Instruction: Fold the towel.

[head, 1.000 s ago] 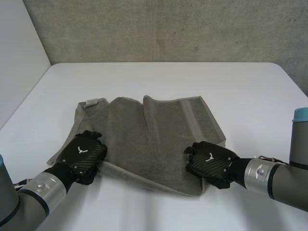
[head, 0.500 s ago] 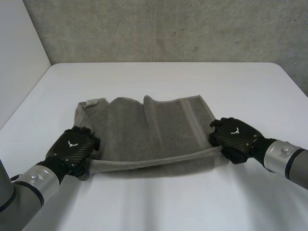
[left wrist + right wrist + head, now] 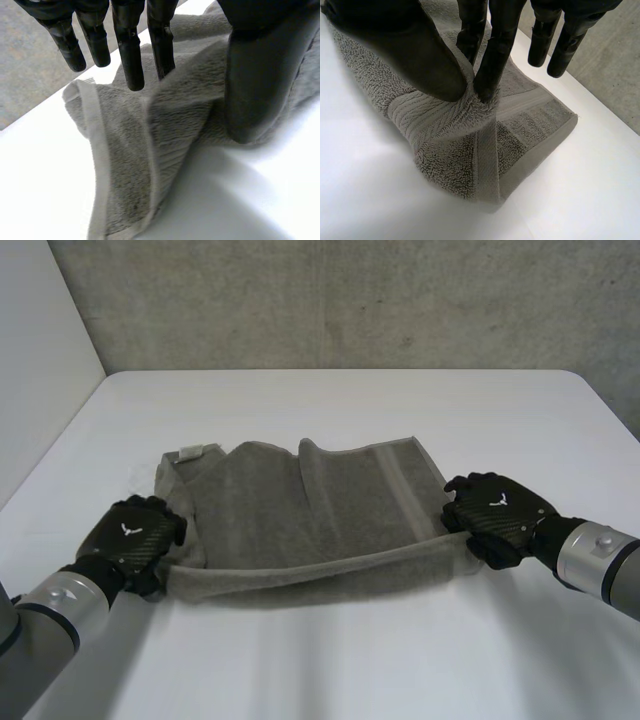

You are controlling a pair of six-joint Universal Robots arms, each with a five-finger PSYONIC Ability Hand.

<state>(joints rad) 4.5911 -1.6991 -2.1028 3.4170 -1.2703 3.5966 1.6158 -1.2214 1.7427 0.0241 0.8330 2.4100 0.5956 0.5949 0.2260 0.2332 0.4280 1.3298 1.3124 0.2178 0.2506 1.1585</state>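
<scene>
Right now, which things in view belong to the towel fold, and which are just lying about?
Job: grey terry towel; left black hand, pinching its near left corner; right black hand, pinching its near right corner.
Not the job: white table under it; grey concrete wall behind.

- White counter (image 3: 340,405), smooth and flat, with rounded far corners.
- Grey towel (image 3: 290,515) lies spread on it toward the near side, creased, its near edge raised off the surface.

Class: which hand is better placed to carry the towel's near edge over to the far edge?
Probably right: the right hand pinches the towel corner firmly between thumb and fingers; the left hand looks looser.
</scene>
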